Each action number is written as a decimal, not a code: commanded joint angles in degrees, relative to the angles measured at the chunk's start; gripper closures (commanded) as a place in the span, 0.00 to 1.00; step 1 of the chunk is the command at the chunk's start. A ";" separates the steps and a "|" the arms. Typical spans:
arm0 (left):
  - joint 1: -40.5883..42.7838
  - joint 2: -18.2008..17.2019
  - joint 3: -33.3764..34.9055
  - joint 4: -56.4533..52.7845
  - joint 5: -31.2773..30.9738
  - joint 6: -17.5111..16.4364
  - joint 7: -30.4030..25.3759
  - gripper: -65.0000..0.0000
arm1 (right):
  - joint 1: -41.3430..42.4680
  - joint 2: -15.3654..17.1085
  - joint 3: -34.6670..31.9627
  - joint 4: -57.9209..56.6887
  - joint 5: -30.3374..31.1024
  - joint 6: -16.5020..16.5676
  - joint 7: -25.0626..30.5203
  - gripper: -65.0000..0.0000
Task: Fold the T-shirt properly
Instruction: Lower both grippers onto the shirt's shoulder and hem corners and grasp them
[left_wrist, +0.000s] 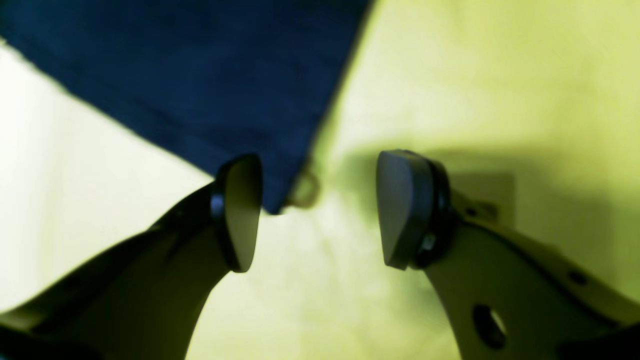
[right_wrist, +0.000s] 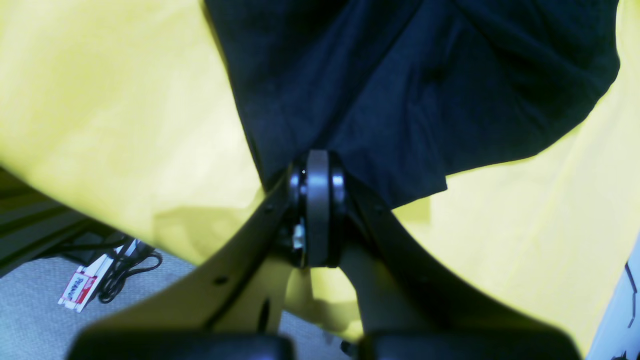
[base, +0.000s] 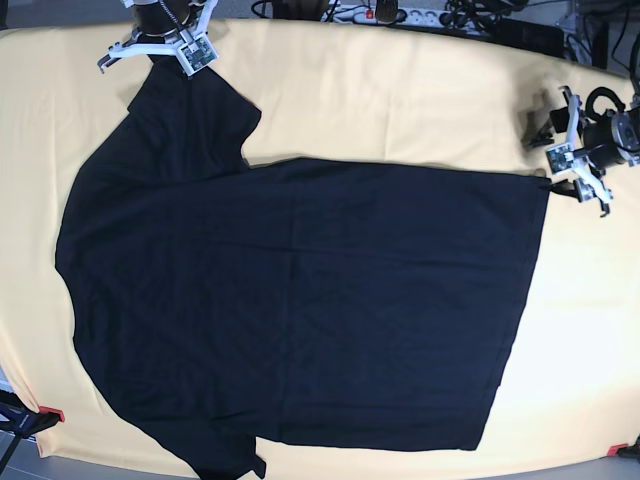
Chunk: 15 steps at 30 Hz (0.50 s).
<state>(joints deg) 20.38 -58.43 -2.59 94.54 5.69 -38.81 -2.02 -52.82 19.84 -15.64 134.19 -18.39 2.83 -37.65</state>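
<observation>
Across the yellow-clothed surface (base: 400, 100) lies the T-shirt (base: 300, 310), dark navy cloth spread flat, softly creased, its hem toward three o'clock. At three o'clock the left hand (left_wrist: 320, 210) gapes wide, the hem corner just between its grey pads, ungripped. At eleven o'clock the right hand (right_wrist: 317, 210) hovers shut and empty above a sleeve.

The left wrist view is blurred, so the small loop (left_wrist: 304, 190) by the T-shirt (left_wrist: 200, 95) corner stays unidentifiable. In the base view, the T-shirt's lower sleeve is cut off by the bottom edge.
</observation>
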 joint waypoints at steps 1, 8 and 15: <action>-2.47 -1.60 1.62 -0.26 0.61 1.97 -1.44 0.43 | -0.52 0.17 0.04 0.81 -0.42 -0.42 1.01 1.00; -14.29 -1.57 15.17 -2.80 7.43 6.64 -1.38 0.43 | -0.70 0.17 0.04 0.81 -0.44 -0.44 0.52 1.00; -18.51 -2.91 16.87 -2.80 7.78 4.02 -1.01 0.43 | -0.83 0.17 0.04 0.81 -0.44 -0.44 0.52 1.00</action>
<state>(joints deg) 2.68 -59.61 14.83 91.55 12.73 -35.07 -3.57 -53.04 19.81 -15.64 134.19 -18.39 2.81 -37.91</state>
